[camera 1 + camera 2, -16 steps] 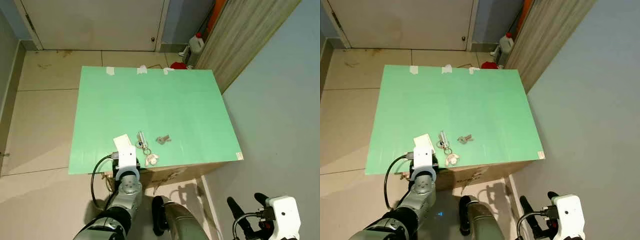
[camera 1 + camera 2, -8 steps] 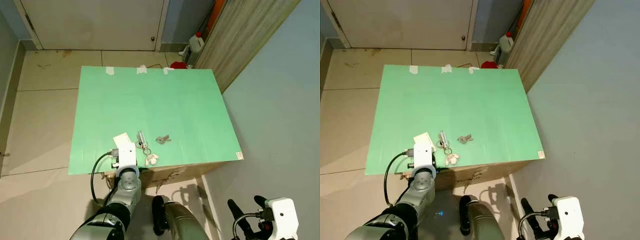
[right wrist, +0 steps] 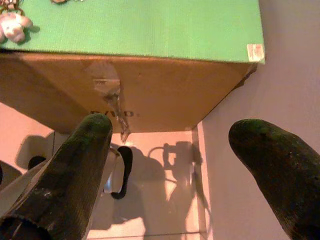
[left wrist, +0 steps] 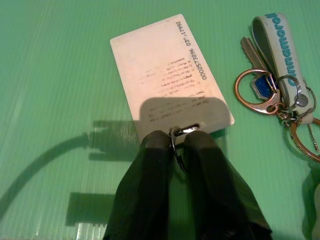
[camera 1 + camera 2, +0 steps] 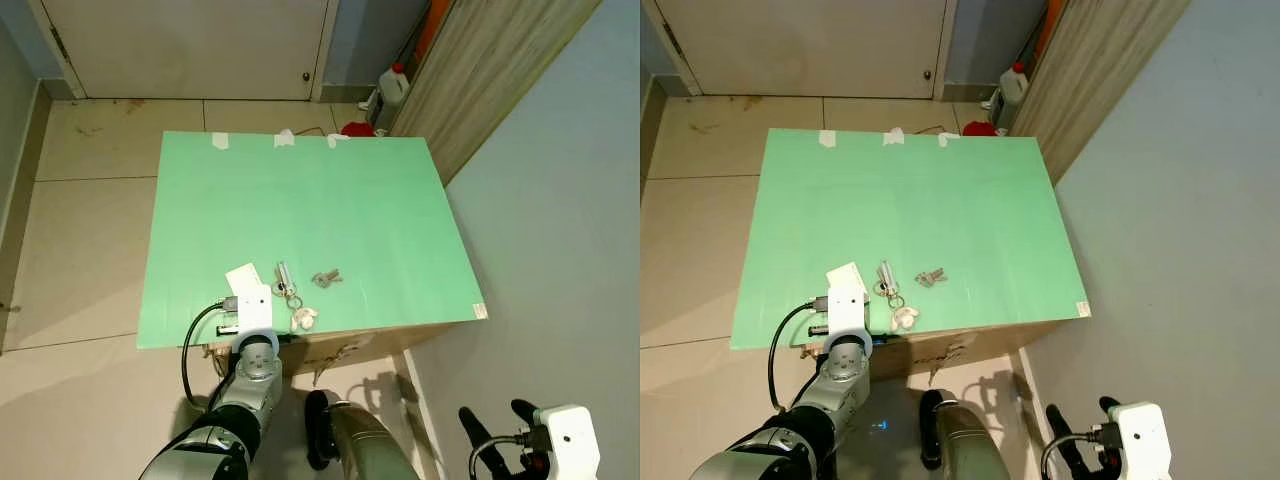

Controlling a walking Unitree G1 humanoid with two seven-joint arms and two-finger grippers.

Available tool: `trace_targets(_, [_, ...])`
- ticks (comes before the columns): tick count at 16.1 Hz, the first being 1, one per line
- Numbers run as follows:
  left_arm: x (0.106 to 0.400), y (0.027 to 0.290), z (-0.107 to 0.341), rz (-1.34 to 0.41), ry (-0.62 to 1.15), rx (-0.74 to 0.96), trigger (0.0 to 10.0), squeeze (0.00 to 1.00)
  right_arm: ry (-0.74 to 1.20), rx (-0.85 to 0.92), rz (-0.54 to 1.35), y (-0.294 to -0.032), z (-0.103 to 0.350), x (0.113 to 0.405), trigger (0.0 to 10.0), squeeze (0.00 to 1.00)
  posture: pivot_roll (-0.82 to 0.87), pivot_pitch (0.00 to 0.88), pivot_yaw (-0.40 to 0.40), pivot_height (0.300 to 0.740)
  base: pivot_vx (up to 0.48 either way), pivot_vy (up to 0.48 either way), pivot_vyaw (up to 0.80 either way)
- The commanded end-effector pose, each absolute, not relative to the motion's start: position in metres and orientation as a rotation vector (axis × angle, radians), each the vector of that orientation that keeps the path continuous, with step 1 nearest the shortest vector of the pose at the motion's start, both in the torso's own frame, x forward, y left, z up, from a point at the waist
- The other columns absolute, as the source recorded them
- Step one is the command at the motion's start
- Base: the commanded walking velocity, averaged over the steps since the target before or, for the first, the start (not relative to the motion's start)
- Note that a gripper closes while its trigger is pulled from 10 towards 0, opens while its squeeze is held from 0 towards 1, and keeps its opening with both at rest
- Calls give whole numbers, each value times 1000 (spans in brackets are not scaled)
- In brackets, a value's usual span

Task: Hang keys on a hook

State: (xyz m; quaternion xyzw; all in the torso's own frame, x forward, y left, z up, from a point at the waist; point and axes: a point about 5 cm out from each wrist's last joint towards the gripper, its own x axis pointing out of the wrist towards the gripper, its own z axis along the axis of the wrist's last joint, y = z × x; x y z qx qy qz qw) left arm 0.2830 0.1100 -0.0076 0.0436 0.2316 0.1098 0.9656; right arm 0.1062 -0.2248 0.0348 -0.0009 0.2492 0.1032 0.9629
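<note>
A bunch of keys (image 5: 284,285) lies near the front edge of the green table top (image 5: 300,200). It lies beside a white card (image 4: 167,75) and has a white strap and a small white charm (image 5: 303,319). A second small set of keys (image 5: 325,279) lies just to its right. My left gripper (image 4: 174,140) is at the table's front edge, shut on the thin metal ring (image 4: 176,145) at the card's slot. My right gripper (image 5: 495,415) hangs low at the right, off the table, open with nothing in it.
The green top sits on a cardboard box (image 3: 125,85). A grey-blue wall (image 5: 560,200) runs close along the table's right side, with a wood panel (image 5: 480,70) behind it. A white bottle (image 5: 393,85) and a closed door (image 5: 190,45) are at the back. Tiled floor lies to the left.
My right gripper has sunk lower in the eye views. My left gripper has stayed almost still at the card.
</note>
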Motion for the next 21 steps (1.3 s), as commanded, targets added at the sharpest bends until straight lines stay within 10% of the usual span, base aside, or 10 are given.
trace_targets(1, [273,103,-17,194,516,80,0,0,532,-22,180,-235,32,98,10000,0,-380,263,-174,740,0,0,0])
trace_targets(14, [304,141,31,209,209,162,0,0,460,36,187,-218,3,142,10000,0,-223,161,-97,740,0,0,0])
trace_targets(21, [310,129,87,-157,-29,222,0,0,270,96,73,-212,15,205,10000,0,-143,13,-8,740,0,0,0])
